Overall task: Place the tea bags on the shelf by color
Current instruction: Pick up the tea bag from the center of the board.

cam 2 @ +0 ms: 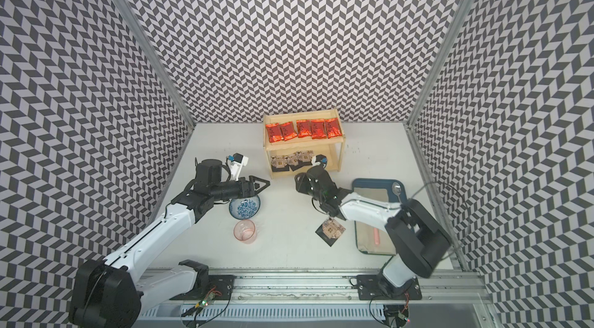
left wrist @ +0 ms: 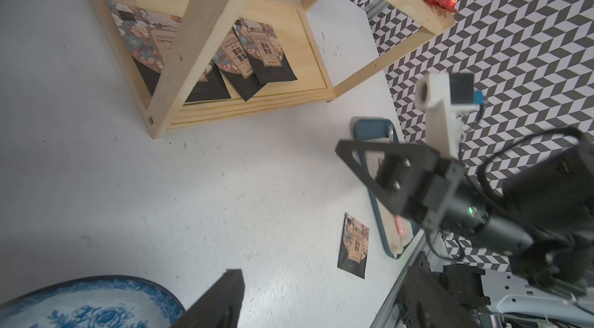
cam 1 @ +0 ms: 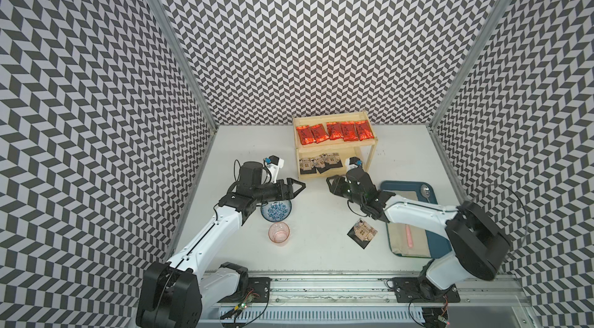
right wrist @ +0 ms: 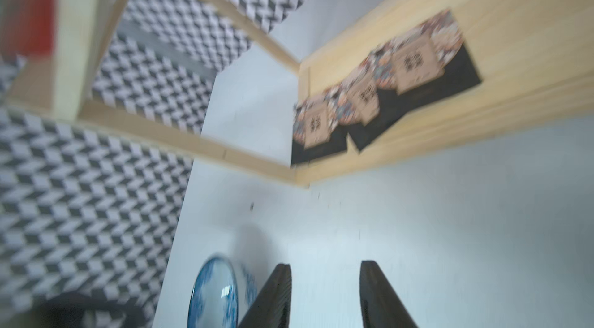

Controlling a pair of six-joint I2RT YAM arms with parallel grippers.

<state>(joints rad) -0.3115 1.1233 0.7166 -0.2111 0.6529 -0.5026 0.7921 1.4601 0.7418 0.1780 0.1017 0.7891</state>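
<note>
Five oblong tea bags [cam 1: 334, 131] line the shelf's [cam 1: 331, 116] top board, three square tea bags [cam 1: 318, 162] its lower board. A fourth square tea bag [cam 1: 362, 232] lies on the table [cam 1: 321, 201] beside the tray [cam 1: 405, 182].

Open table [cam 1: 321, 214] lay before the shelf [cam 1: 331, 118]. Bowl [cam 1: 278, 212] and cup [cam 1: 279, 234] crowded the left; the tray [cam 1: 405, 183] blocked the right.

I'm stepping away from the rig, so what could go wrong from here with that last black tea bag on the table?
1. The black bag lies flat on the table beside the tray; the right end effector, open and empty, may push it into the rim rather than pinch it.
2. Three black bags already overlap on the shelf's lower tier; sliding in a fourth under the top board could shove them or knock a post.
</note>
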